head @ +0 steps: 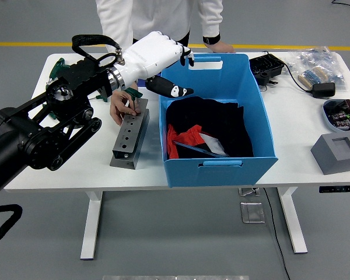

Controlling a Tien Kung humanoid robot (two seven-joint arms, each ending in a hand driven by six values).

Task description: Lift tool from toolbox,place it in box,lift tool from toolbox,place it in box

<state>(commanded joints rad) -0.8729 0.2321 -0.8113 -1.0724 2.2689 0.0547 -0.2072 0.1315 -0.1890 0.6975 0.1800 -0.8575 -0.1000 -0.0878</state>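
My left hand (184, 73) is white, on a black arm coming in from the left. It hovers above the left wall of the blue box (221, 171), fingers spread and holding nothing. The toolbox is a grey metal block with holes (128, 139), left of the blue box. A person's hand (120, 105) rests on the block's far end and holds a small green-handled tool (135, 93) there. The person's other hand (218, 45) is at the box's far rim. Black and red cloth (207, 125) lies inside the box. My right hand is out of view.
Green-handled tools (60, 67) lie at the table's far left. A black case (267, 67), a bag of parts (318, 65), a grey bowl (342, 114) and a grey foam block (340, 153) stand right of the box.
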